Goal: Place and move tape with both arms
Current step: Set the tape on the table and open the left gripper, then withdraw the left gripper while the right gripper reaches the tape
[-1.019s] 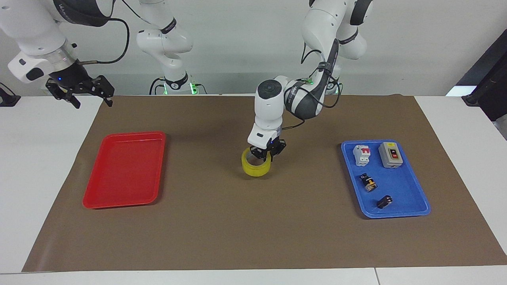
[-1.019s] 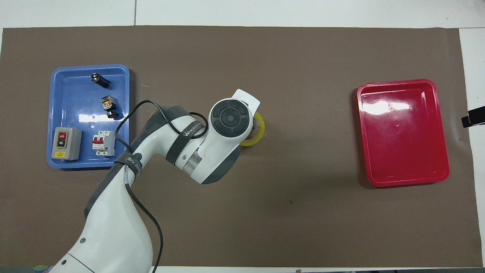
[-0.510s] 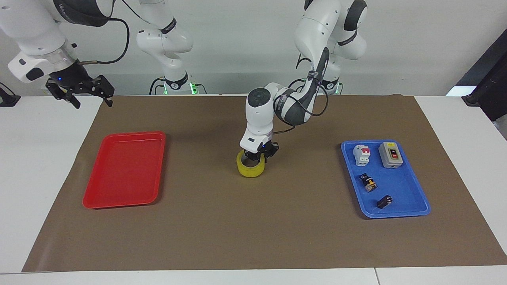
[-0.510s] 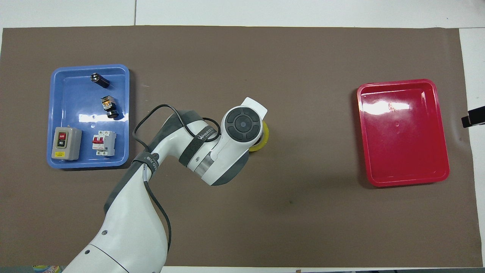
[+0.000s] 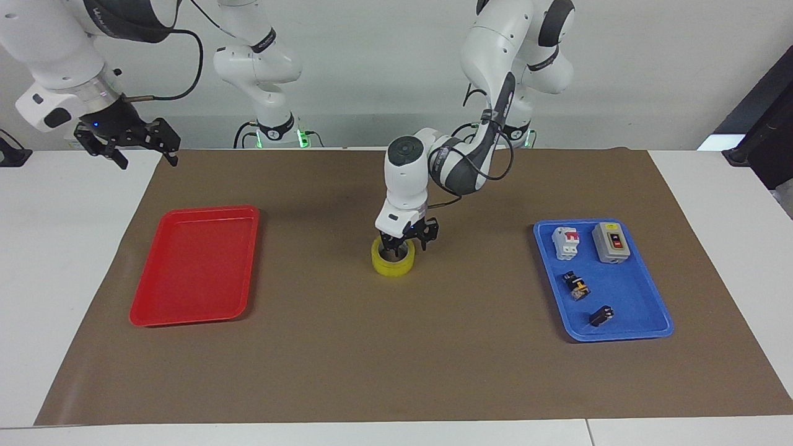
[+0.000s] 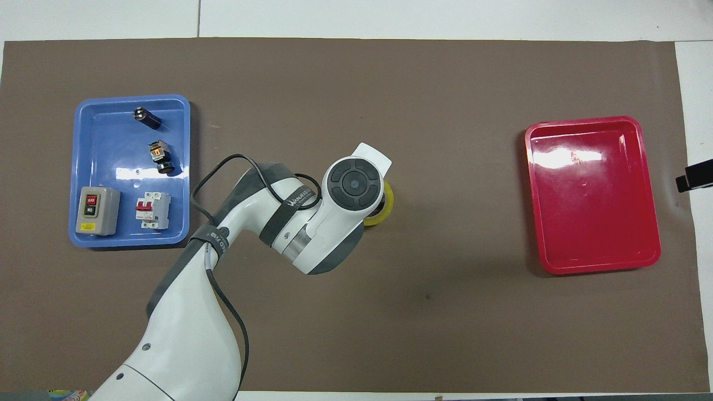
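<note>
L gripper (image 5: 406, 243) just let go, fingers now spread over tape (image 5: 393, 261) sitting flat on mat mid-table, so place step looks done; R gripper (image 5: 127, 141) waits open near red tray (image 5: 186, 310).

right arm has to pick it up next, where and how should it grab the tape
Probably by the wall of the ring, coming straight down. The tape lies flat on the brown mat with its hole facing up, so one finger can go inside the core and one outside. The left gripper sits over the rim now with its fingers spread; the right gripper waits, open, past the red tray.
</note>
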`<action>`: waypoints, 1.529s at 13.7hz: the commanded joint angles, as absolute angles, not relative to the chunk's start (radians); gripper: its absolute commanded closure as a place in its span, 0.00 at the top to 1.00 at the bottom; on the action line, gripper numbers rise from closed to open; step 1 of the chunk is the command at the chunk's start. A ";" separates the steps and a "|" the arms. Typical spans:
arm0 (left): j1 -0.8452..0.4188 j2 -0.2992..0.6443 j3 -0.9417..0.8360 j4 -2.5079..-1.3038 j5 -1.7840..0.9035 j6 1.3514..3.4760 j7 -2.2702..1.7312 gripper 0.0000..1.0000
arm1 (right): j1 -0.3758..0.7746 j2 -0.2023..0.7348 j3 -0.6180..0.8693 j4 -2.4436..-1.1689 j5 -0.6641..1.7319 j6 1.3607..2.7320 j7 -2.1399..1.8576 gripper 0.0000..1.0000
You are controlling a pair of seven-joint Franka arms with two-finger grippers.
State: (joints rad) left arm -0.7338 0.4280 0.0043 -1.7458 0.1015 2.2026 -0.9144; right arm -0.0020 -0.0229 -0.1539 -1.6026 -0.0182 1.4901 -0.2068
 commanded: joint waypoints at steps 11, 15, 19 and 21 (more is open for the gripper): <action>-0.266 0.000 0.014 -1.916 0.008 2.016 -0.337 1.00 | 0.440 0.110 -0.133 -1.853 0.078 2.072 0.237 1.00; -0.114 0.003 0.018 -1.771 -0.002 1.806 -0.106 1.00 | 0.566 0.230 -0.132 -1.855 0.081 2.241 0.370 1.00; -0.016 0.012 0.020 -1.632 -0.040 1.628 -0.002 1.00 | 0.659 0.362 -0.132 -1.847 0.080 2.356 0.453 1.00; 0.017 0.008 0.020 -1.606 -0.055 1.563 0.030 1.00 | 0.666 0.373 -0.133 -1.855 0.075 2.344 0.424 1.00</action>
